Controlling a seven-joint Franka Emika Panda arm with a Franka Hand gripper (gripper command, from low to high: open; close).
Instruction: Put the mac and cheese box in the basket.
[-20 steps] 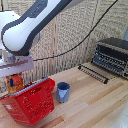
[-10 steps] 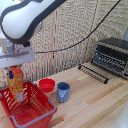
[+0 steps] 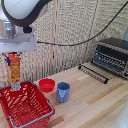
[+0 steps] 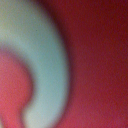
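On a pale wooden table [image 3: 95, 100], before a woven screen, the gripping tool [image 3: 13, 54] is clamping the mac and cheese carton [image 3: 15, 70] upright above the container [image 3: 25, 102]; its print is unreadable. Rightward are sitting a red bowl [image 3: 46, 85], blue cup [image 3: 63, 92] and toaster oven [image 3: 111, 56].

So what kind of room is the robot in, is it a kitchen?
Probably a pretend kitchen set up in a lab. There is a toaster oven with its door open on a wooden table, plus a red bowl, a blue cup and a red shopping basket.
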